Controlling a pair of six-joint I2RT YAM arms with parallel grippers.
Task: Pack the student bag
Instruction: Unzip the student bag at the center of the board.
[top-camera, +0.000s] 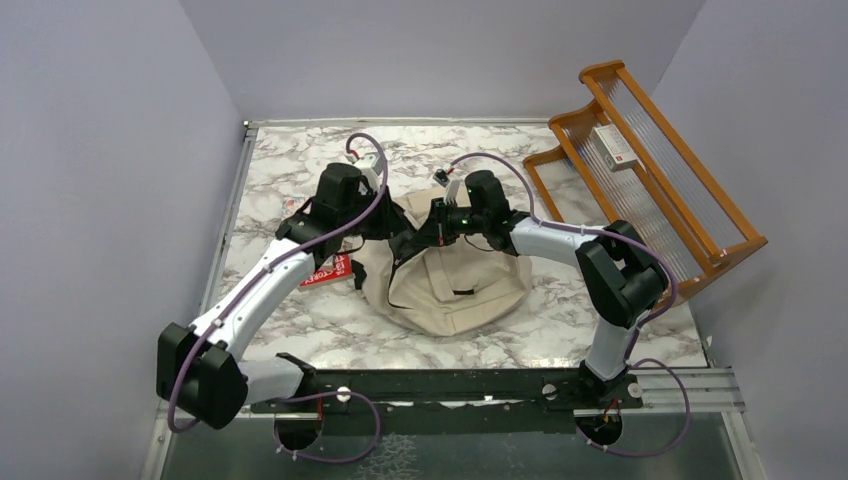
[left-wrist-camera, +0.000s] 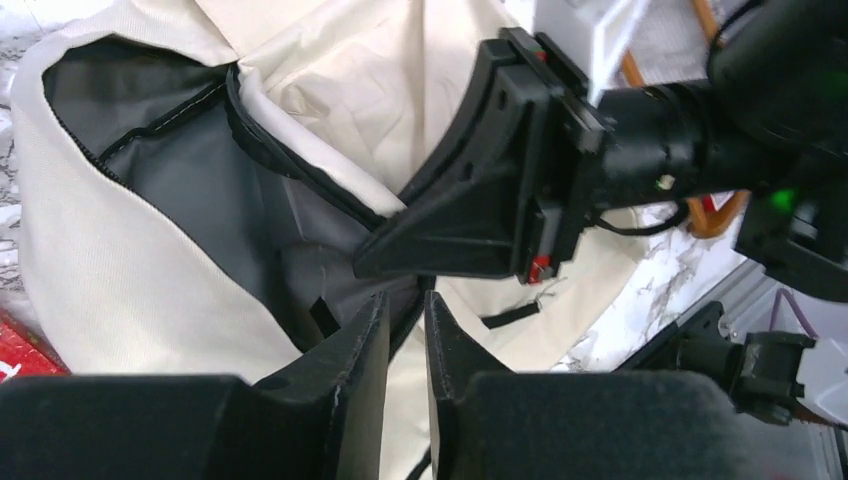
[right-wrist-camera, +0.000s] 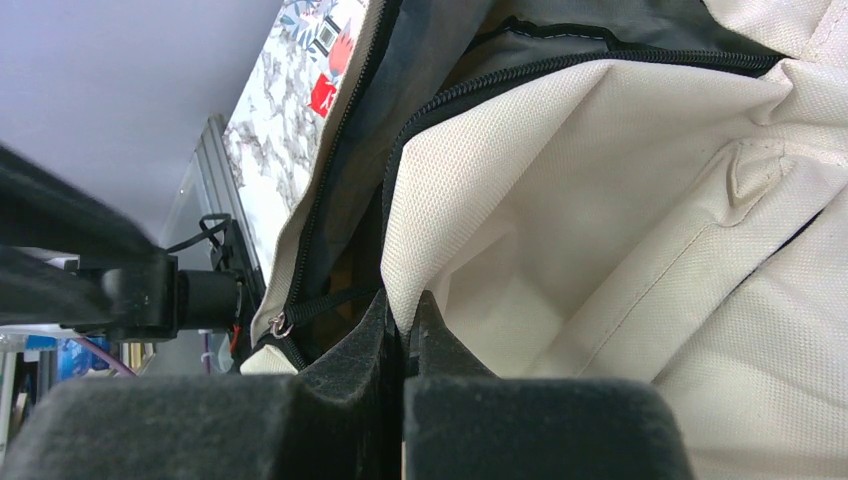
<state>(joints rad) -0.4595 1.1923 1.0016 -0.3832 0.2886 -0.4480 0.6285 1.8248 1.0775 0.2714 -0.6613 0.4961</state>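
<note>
Near edge of table (top-camera: 560, 330): both arm bases on black rail (top-camera: 450, 383), L arm (top-camera: 255, 295) and R arm (top-camera: 550, 240) angled fwd and inward, meeting over centre. Just beyond rail, mid-table: student bag (top-camera: 450, 290), cream fabric, slumped low, mouth at far side. At mouth, R jaws clamped tight on cream rim fabric next to black zip (right-wrist-camera: 600, 58), zip pull (right-wrist-camera: 281, 325) hanging just left of tips. L jaws narrowed to a thin slot at dark rim edge, approx. opposite R jaws and close to them. Apparently not yet pinching rim, but contact partly hidden by own tips. Purpose of R grip, as judged: rim held from one side to spread opening and stop soft fabric collapsing. Grey lining (left-wrist-camera: 180, 170) exposed in L wrist view, so main compartment unzipped. Left of bag: red packet (top-camera: 325, 270), touching bag or part under L arm, cannot tell which. Far R: wooden rack (top-camera: 650, 160) set askew by side wall, small white box (top-camera: 612, 147) on its slats, well apart from bag. Est. stage: opening/holding step, no contents visible inside. Next, as judged: pin one side, free other arm for fetching items. Risk: thin fabric slipping from tips, mouth sagging shut.
</note>
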